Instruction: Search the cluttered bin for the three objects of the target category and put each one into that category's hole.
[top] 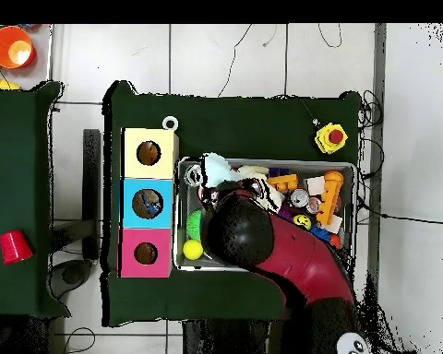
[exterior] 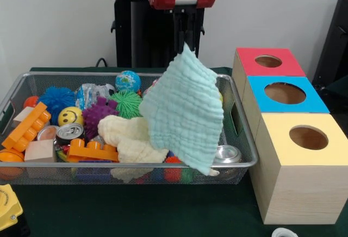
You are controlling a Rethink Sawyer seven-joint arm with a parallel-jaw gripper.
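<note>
Dark green cloth covers the table [exterior: 163,210], white wall behind. Bin [exterior: 130,166] sits at table centre, packed with toys. Gripper [exterior: 185,45] hangs above the bin's right half, its fingers pinched shut on the top corner of a pale mint waffle cloth [exterior: 184,112], which dangles clear, lower corner reaching down to the near rim. Crushed clear bottle [exterior: 93,93] lies at the bin's far side, between a blue spiky ball [exterior: 56,99] and a green spiky ball [exterior: 128,104]; only this one of the three bottles can be made out. Cream cloth [exterior: 128,136] bunched mid-bin, purple spiky ball [exterior: 99,114] just behind it. Silver can [exterior: 226,154] at near right corner, partly behind the hanging cloth. Blue-topped hole [exterior: 285,93] sits in the middle box of three, between red box [exterior: 268,61] and yellow box [exterior: 308,137], right of the bin
</note>
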